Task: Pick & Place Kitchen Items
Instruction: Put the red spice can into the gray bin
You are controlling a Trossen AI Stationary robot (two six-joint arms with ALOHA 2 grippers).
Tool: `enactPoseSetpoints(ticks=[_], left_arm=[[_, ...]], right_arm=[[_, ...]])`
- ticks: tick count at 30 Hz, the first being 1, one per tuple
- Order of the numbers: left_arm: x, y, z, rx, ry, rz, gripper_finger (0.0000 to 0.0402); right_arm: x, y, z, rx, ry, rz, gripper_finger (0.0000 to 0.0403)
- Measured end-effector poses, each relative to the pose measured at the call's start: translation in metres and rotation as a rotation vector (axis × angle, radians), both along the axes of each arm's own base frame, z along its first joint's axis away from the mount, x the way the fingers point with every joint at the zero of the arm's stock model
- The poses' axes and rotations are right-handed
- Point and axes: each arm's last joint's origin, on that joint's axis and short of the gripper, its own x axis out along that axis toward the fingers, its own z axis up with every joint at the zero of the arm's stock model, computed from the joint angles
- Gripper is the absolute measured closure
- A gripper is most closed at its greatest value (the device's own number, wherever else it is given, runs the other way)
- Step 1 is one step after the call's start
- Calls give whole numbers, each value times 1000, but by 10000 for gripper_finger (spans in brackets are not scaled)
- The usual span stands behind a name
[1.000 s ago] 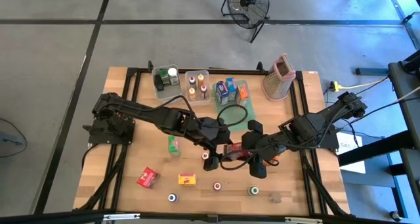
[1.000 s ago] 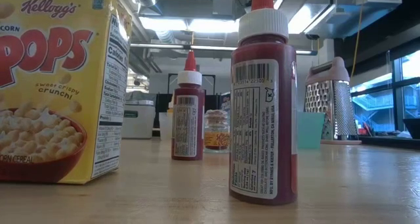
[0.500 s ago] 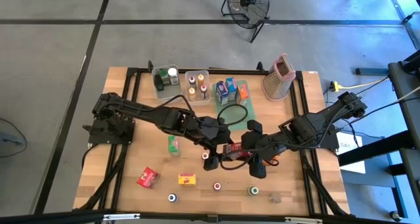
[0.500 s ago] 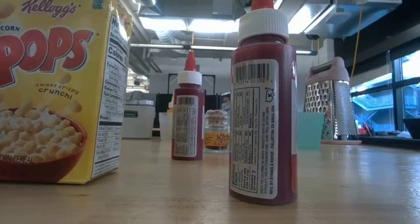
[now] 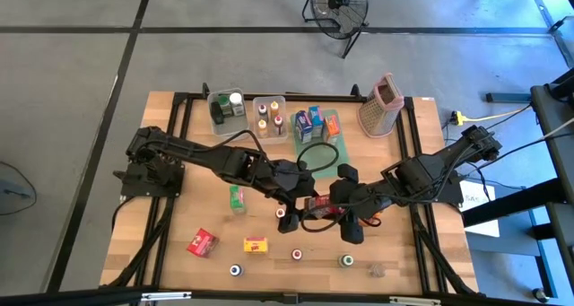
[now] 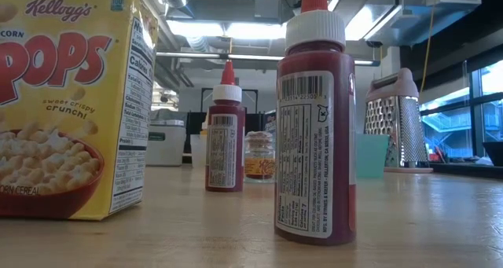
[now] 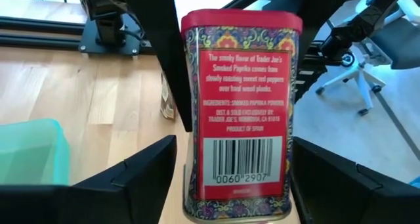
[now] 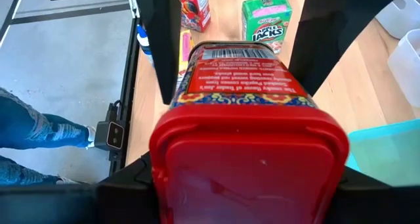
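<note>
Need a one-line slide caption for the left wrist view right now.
Red smoked paprika tin stands between the left gripper fingers, barcode facing the camera, above the wooden table.

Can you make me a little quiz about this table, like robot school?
1. True or false: the grater stands on the table, outside the tray.
2. The tin sits between the left tool and the right tool. Its lid is: A blue, B red, C green.
3. How many red bottles show in the low view?
Key: 1 true; 2 B; 3 two.
</note>
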Motion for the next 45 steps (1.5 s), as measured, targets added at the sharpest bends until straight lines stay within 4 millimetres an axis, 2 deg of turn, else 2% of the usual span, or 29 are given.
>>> enactPoseSetpoints(ticks=[9, 14, 20, 28, 30, 33, 39, 45], left_arm=[[8, 2, -11, -12, 34, 9, 181], [8, 3, -11, -9, 34, 13, 186], [6, 4, -12, -14, 63, 22, 191], [5, 4, -12, -27, 73, 30, 191], [2, 5, -8, -25, 68, 36, 191], [-6, 7, 2, -21, 48, 49, 192], [-27, 14, 23, 49, 13, 120, 192], [-65, 24, 67, 79, -142, 206, 192]], right_arm=[[0, 0, 0, 3, 5, -7, 196], [0, 0, 0, 6, 0, -6, 185], [0, -1, 1, 29, -11, -98, 155], [-3, 0, 0, 49, 23, -38, 84], [-6, -2, 1, 70, 46, -37, 69], [-14, -10, 7, 86, 36, -148, 57], [-38, -20, 31, 142, -80, -250, 55], [-52, -17, 55, 155, -302, -305, 55]])
